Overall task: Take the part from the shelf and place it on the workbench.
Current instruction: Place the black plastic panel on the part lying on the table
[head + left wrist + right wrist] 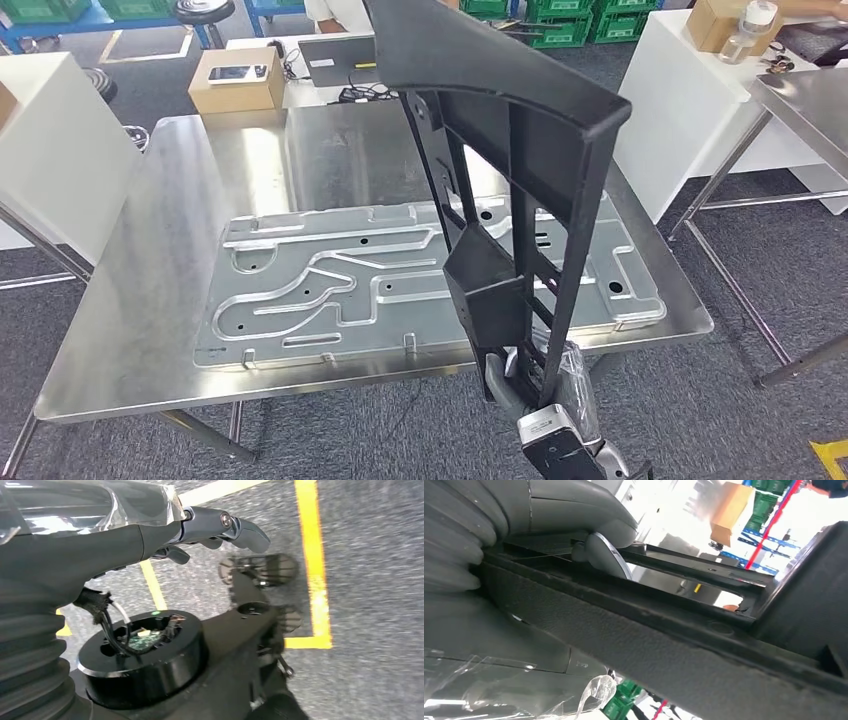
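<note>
Your right hand (520, 385) grips the black plastic part (510, 190) by its lower end, at the near edge of the workbench (140, 300). In the right wrist view you can see the thick grey thumb (599, 517) and a paler finger (606, 555) closed over a rail of the part (684, 645), so the hold is firm around the frame.

The part is a long ribbed frame with open slots and a wide flat flange at its top. It stands nearly upright above the bench's near right side, its long axis running from your hand up and slightly away from you, the flanged end highest and leaning toward the far side of the bench. It hangs in the air over the bench; whether any part of it touches the surface you cannot tell.

Your left hand (215, 530) hangs at your side over grey carpet marked with yellow tape (312, 565); its fingers are loosely extended and hold nothing.

The workbench is stainless steel, and a stamped metal panel (340, 285) with raised channels lies flat on it. Beyond the bench stand a cardboard box (238, 80) with a phone on top, white tables (690, 100) and green crates (560, 25).
</note>
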